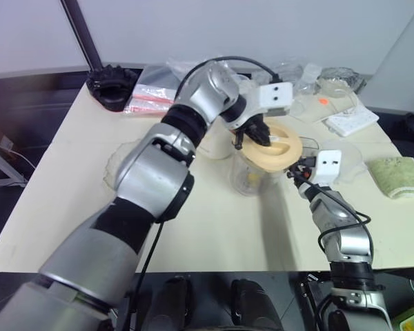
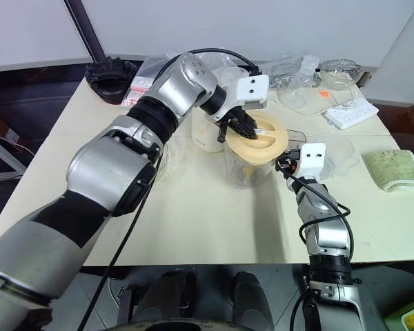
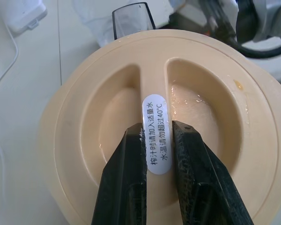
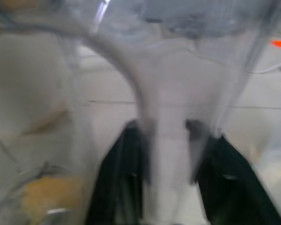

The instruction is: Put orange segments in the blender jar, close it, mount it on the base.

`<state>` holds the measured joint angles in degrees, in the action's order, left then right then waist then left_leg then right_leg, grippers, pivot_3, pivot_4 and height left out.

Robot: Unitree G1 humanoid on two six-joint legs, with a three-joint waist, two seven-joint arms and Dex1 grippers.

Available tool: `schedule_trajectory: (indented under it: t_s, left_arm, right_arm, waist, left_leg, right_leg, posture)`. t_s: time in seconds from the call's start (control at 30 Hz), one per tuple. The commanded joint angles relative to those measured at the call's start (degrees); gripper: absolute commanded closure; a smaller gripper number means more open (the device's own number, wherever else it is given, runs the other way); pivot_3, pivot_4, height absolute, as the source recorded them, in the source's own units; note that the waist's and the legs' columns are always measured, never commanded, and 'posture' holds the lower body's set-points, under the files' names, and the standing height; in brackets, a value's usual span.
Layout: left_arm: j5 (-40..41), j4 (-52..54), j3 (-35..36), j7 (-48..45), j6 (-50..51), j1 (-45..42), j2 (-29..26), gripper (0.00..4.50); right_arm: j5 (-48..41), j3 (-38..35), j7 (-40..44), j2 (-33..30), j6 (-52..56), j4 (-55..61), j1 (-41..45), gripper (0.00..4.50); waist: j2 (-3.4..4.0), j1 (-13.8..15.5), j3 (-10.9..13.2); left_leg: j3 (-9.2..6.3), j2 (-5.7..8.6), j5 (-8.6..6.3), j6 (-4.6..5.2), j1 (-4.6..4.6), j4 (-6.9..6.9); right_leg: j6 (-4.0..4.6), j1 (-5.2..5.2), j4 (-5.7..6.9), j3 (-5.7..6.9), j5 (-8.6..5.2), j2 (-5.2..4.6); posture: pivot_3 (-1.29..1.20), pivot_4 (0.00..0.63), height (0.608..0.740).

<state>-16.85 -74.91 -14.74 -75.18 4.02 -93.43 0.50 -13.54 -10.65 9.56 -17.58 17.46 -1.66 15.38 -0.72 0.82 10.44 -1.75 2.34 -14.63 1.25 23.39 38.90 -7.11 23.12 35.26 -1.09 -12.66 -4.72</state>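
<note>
The clear blender jar stands at mid-table with a pale-orange round lid on its mouth. My left gripper reaches down from above and is shut on the lid's centre ridge, where a white label sits. My right gripper comes in level from the right, its fingers closed on either side of the jar's clear handle. Orange segments show as a yellow-orange mass low inside the jar. The cream-white base stands just behind the jar on its left, partly hidden by my left arm.
A white power strip, clear bowls and plastic bags crowd the back right. A green-yellow cloth lies at the right edge. A black round object sits at the back left corner. A scalloped glass bowl lies left of my arm.
</note>
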Motion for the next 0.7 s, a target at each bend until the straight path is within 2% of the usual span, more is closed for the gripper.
schedule_trajectory:
  t_s: [0.03, 0.33, 0.5, 0.7]
  left_arm:
    - [-2.98, -2.27, -2.9, -0.19, -0.15, 2.84, 0.77, 4.26]
    - [-2.19, -2.22, -2.01, 1.81, 1.79, 4.82, 0.59, 4.26]
    - [-2.24, -1.88, -1.56, 8.37, 6.62, 6.23, 1.69, 4.26]
    - [-1.29, -0.9, -1.14, 10.87, 10.39, 8.33, 2.95, 4.26]
  right_arm:
    - [1.07, -2.18, -1.84, -0.42, -1.23, 0.66, 0.2, 3.61]
    - [1.45, -1.73, -2.08, -0.33, -0.69, 1.16, 0.47, 3.61]
    - [1.57, -1.57, -2.15, -0.44, -0.7, 1.03, 0.77, 3.61]
    - [1.75, -1.04, -2.26, -0.21, -0.92, 0.35, 1.52, 3.61]
  waist:
    - [0.0, -0.03, 0.0]
    - [0.06, -0.06, -0.09]
    - [0.09, 0.08, -0.24]
    - [0.14, 0.12, -0.54]
  left_leg:
    - [0.0, 0.0, 0.0, 0.0, 0.0, 0.0]
    - [0.0, 0.0, 0.0, 0.0, -0.02, 0.0]
    - [-0.05, 0.01, 0.0, 0.0, -0.03, 0.0]
    - [-0.15, 0.06, -0.03, 0.01, -0.47, 0.0]
  right_leg:
    - [0.0, -0.01, 0.0, 0.0, 0.0, 0.0]
    - [0.0, -0.02, -0.01, 0.0, 0.0, 0.0]
    - [-0.01, -0.07, -0.03, 0.02, -0.01, -0.01]
    - [-0.02, -0.66, -0.2, 0.12, -0.11, -0.09]
  posture:
    - [0.0, 0.15, 0.74]
    - [0.0, 0.15, 0.74]
    - [0.0, 0.15, 0.74]
    - [0.0, 0.15, 0.74]
